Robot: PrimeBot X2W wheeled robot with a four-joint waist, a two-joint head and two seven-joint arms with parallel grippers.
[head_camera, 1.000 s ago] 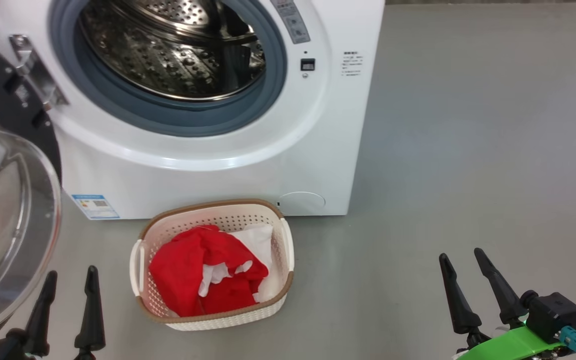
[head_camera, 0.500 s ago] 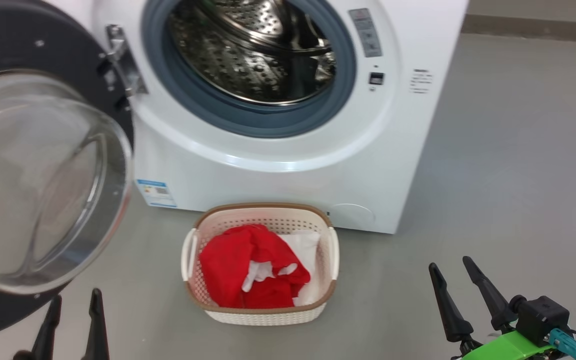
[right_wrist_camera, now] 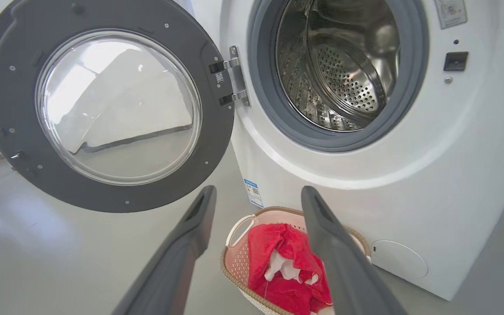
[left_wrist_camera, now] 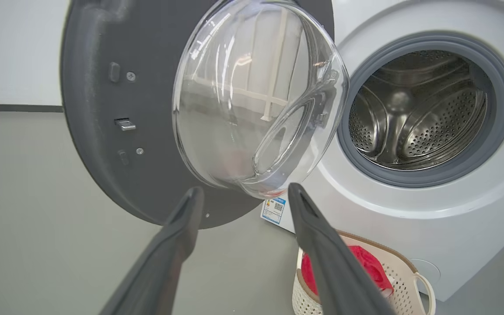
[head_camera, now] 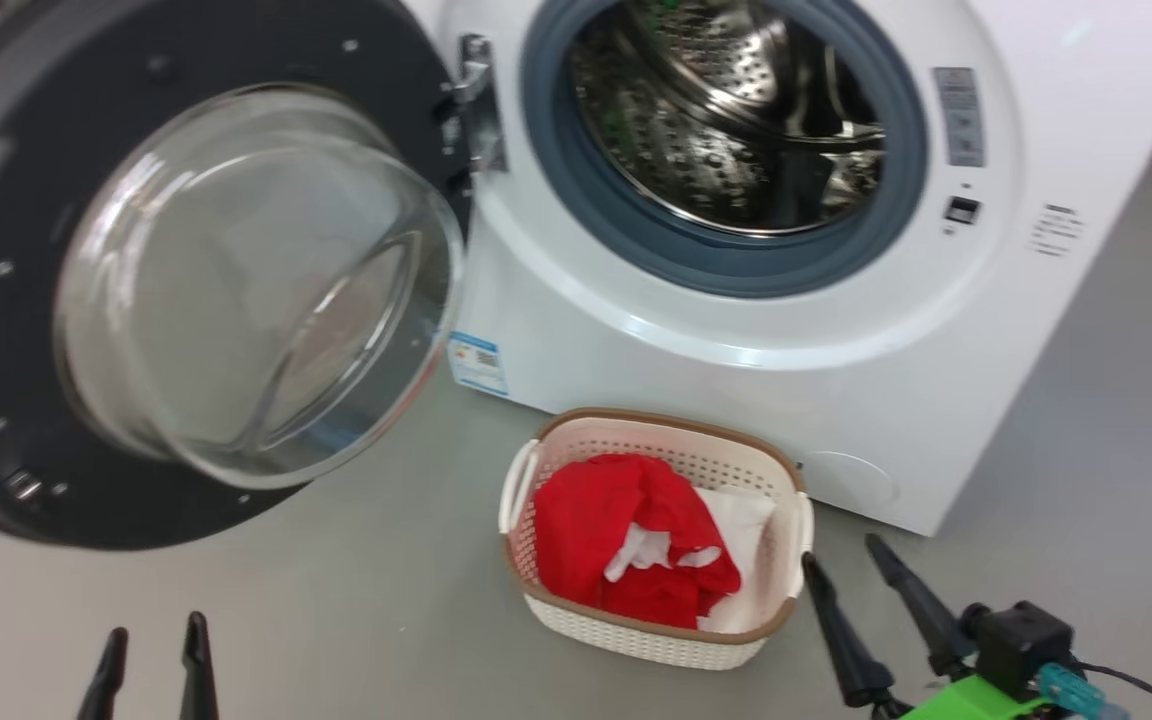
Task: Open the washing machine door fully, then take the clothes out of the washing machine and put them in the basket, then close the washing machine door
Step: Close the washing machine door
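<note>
The white washing machine (head_camera: pixel 946 390) stands with its round dark door (head_camera: pixel 26 330) swung wide open to the left, its glass bowl bulging toward me. Only bare steel shows inside the drum (head_camera: pixel 726 130). On the floor in front sits the cream basket (head_camera: pixel 656 635), holding the red and white clothes (head_camera: pixel 626 535). My left gripper (head_camera: pixel 151 640) is open at the lower left, below the door and apart from it. My right gripper (head_camera: pixel 846 565) is open at the lower right, just beside the basket's right end. Both hold nothing. The wrist views show the door (left_wrist_camera: pixel 99 131) (right_wrist_camera: pixel 11 48) and the clothes (right_wrist_camera: pixel 285 258).
Grey floor (head_camera: pixel 336 600) spreads around the machine and basket. The open door juts out over the floor on the left. A blue sticker (head_camera: pixel 477 363) marks the machine's lower front. A pale wall with a dark skirting strip (left_wrist_camera: pixel 15 107) lies behind the door.
The head camera has swung left, so machine, door and basket all sit further right in the picture. Both grippers stay open and low.
</note>
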